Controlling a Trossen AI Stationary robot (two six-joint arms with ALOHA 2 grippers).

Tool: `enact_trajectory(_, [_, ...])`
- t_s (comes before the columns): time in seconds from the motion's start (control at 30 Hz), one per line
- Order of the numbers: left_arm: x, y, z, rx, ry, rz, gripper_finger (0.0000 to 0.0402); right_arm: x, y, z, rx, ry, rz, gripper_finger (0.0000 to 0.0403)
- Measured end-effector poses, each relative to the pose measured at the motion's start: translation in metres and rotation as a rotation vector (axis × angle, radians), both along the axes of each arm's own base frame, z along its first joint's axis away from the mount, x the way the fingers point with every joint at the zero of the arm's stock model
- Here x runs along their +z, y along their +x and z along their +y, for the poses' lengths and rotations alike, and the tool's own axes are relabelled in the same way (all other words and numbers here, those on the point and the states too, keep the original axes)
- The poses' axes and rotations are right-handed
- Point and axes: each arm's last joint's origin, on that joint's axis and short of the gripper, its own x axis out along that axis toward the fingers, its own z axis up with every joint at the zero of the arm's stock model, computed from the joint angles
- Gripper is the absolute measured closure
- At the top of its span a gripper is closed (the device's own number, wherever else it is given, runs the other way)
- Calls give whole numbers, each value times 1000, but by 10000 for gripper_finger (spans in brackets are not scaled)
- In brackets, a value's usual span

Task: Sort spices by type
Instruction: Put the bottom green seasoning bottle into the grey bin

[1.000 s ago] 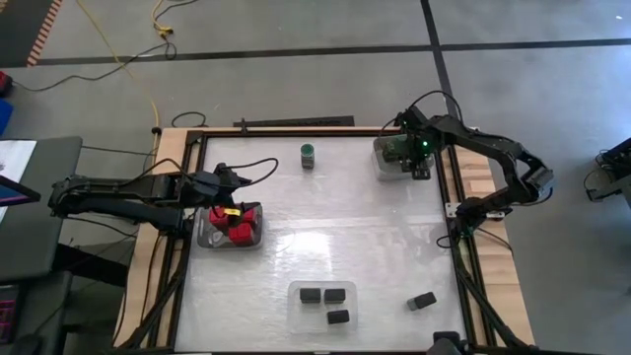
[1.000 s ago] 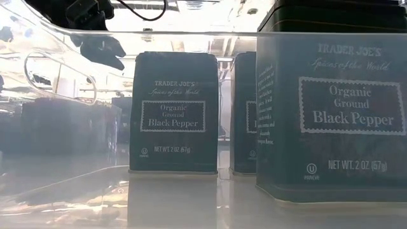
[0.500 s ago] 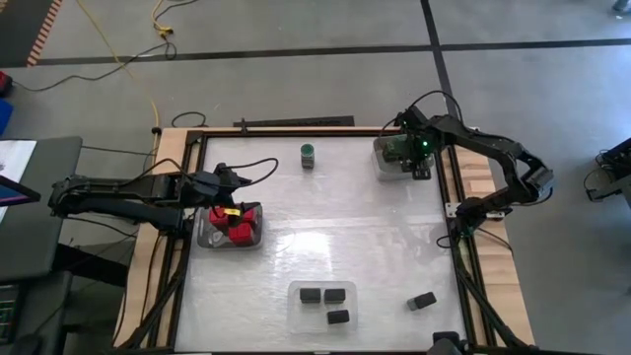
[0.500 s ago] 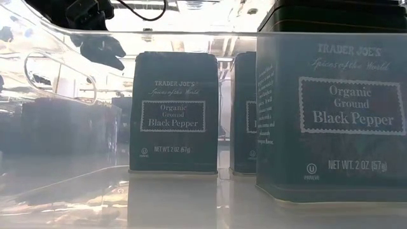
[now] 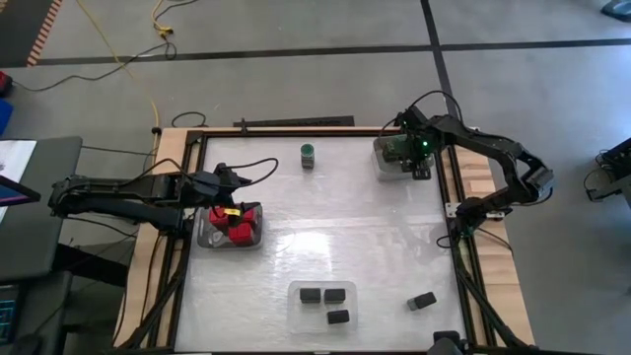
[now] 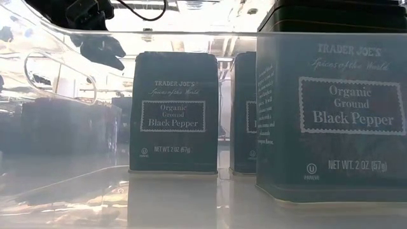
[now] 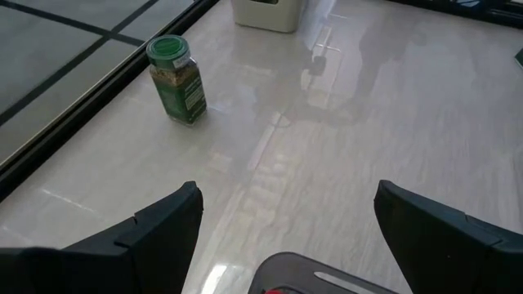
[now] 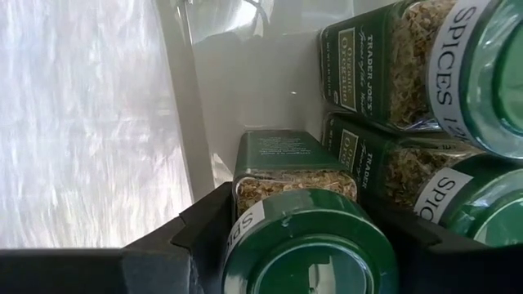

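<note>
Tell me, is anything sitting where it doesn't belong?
Yes: one green-lidded jar stands alone at the table's far edge, and one black box lies outside the clear tray holding three others.

You are looking at red blocky spices (image 5: 238,225) sitting grouped at the left, while green-lidded jars (image 8: 384,155) are lying packed together at the far right and one green-lidded jar (image 5: 309,155) is standing upright alone at the far middle. Three black pepper boxes (image 5: 325,301) are sitting together at the near middle, and a fourth black box (image 5: 423,301) is lying apart to their right.
</note>
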Motion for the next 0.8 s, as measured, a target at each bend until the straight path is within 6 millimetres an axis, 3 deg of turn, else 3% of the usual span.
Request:
enact_trajectory(0.47, [0,0,0,0,0,0,55,0,1,-1,-7,-9,-9,153])
enact_trajectory(0.8, [0,0,0,0,0,1,55,1,1,-2,-7,-19,-16,77])
